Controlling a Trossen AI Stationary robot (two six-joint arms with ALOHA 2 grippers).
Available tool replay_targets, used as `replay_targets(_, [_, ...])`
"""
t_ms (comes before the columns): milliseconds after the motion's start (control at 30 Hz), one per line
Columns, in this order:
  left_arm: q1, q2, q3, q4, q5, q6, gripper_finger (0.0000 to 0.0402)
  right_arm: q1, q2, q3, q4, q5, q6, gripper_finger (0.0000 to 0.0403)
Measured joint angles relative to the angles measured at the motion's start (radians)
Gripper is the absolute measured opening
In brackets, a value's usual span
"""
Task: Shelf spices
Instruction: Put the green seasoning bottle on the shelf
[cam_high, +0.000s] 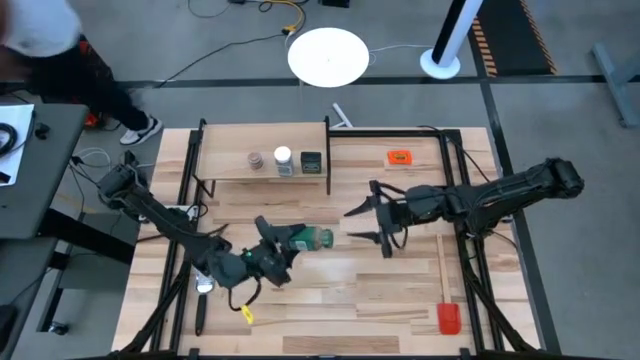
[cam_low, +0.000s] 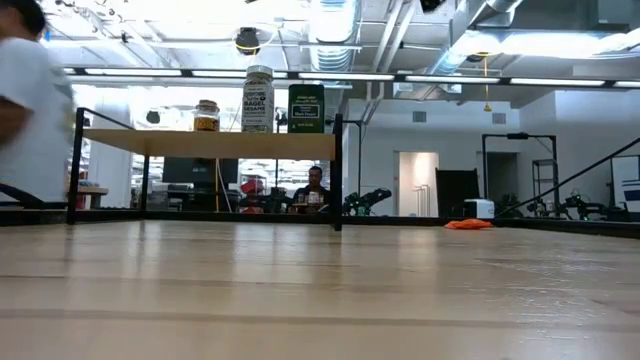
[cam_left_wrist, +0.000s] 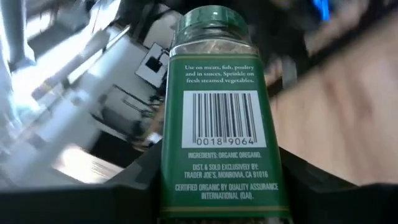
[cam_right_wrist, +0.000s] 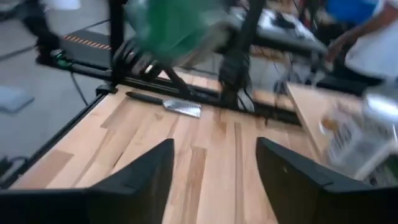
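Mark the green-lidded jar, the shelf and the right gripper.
green-lidded jar (cam_left_wrist: 214, 118): left wrist view, on its label.
shelf (cam_high: 228, 152): high view, bare plank.
right gripper (cam_high: 352, 224): high view, between its open fingertips.

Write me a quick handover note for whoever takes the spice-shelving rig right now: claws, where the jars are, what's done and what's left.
Left claw: shut on the green-lidded oregano jar, held lying sideways above mid-table.
Right claw: open, empty, just beside the jar's lid end.
Shelf: already holds three, the brownish jar, the white-lidded jar and the black tin, in a row toward its right end.
Done: three spices shelved.
Left: get the oregano jar upright onto the shelf; there looks to be room left of the brownish jar.
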Motion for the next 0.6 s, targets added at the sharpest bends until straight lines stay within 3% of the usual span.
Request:
replay_targets(100, [0.018, -0.07, 0.0, -0.01, 0.065, -0.181, 0.0168, 0.032, 0.0, 0.0, 0.064, 0.001, -0.11, 0.0245])
replay_targets(167, [0.037, -0.122, 0.0, -0.055, 0.177, -0.329, 0.0168, 0.057, 0.0, 0.0, 0.111, 0.03, -0.191, 0.0243])
replay_targets(400, [0.205, -0.283, 0.001, -0.353, 0.816, -0.922, 0.0168, 0.152, 0.006, 0.007, 0.233, 0.229, -0.516, 0.0229])
replay_targets(600, [0.321, -0.265, -0.012, -0.421, 1.107, -1.064, 0.0168, 0.17, 0.035, 0.075, 0.151, 0.278, -0.522, 0.0226])
